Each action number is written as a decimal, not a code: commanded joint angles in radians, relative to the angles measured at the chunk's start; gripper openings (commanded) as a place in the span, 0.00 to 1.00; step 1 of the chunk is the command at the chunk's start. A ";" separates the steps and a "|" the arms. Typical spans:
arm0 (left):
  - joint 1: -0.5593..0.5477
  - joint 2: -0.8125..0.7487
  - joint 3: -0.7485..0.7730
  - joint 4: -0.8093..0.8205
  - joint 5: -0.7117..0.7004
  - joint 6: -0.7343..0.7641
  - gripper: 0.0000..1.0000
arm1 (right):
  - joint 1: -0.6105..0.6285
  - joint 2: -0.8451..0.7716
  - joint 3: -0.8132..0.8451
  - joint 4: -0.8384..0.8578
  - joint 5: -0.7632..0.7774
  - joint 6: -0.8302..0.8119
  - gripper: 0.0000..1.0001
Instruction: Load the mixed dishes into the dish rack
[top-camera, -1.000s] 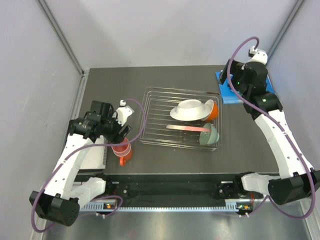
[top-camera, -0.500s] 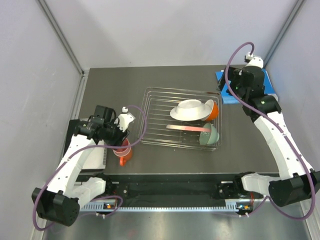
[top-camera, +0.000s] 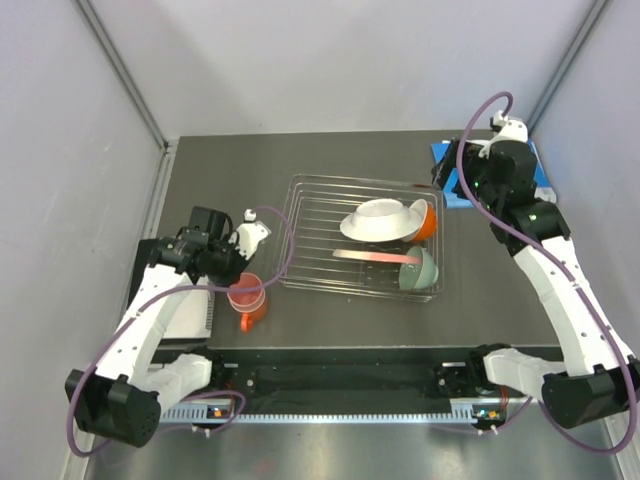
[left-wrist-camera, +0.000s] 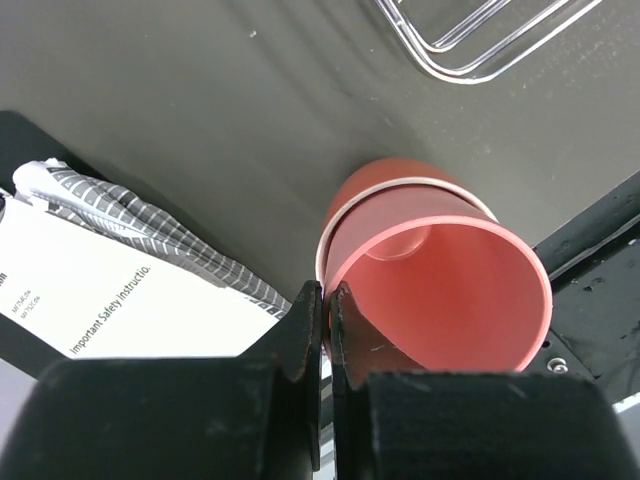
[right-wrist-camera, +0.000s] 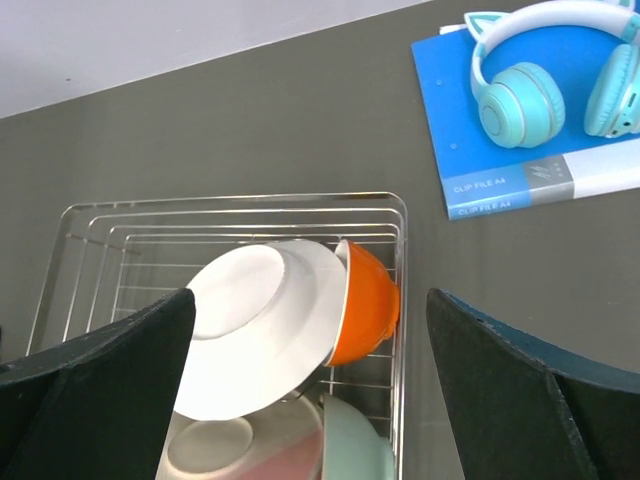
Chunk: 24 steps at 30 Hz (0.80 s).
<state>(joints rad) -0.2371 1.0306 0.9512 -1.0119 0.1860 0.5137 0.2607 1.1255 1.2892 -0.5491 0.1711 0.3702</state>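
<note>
A pink tumbler (left-wrist-camera: 450, 290) stands nested inside the orange handled mug (left-wrist-camera: 358, 192) on the table, left of the dish rack (top-camera: 315, 240). My left gripper (left-wrist-camera: 326, 300) is shut on the tumbler's near rim, one finger inside and one outside; from above the tumbler (top-camera: 246, 296) shows just under that gripper (top-camera: 241, 276). In the rack lean the white plate (right-wrist-camera: 255, 320), the orange bowl (right-wrist-camera: 365, 300), the mint-green bowl (right-wrist-camera: 350, 445) and the cream-and-pink plate (top-camera: 372, 257). My right gripper (right-wrist-camera: 310, 300) hangs open high above the rack's back right corner, holding nothing.
A blue book (right-wrist-camera: 510, 120) with teal cat-ear headphones (right-wrist-camera: 550, 75) on it lies at the back right. A black tray with a white instruction leaflet (left-wrist-camera: 100, 290) and a striped cloth (left-wrist-camera: 150, 235) sits close to the left of the mug. The table's front rail (left-wrist-camera: 600, 260) is right beside the mug.
My left gripper has moved down and toward the near edge, and has closed on the pink tumbler's rim. The right arm has shifted slightly, staying open.
</note>
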 joint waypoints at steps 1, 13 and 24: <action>-0.001 0.006 0.106 0.010 0.030 -0.027 0.00 | 0.028 -0.026 0.019 0.009 -0.051 -0.001 0.98; 0.021 -0.013 0.368 -0.030 0.160 -0.075 0.00 | 0.138 -0.003 0.045 0.119 -0.407 0.002 1.00; 0.093 0.028 0.649 0.137 0.703 -0.354 0.00 | 0.127 -0.030 -0.340 1.067 -0.883 0.617 1.00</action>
<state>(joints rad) -0.1684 1.0554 1.5787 -1.0176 0.6022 0.3283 0.3721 1.1156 0.9882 0.1223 -0.5755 0.7650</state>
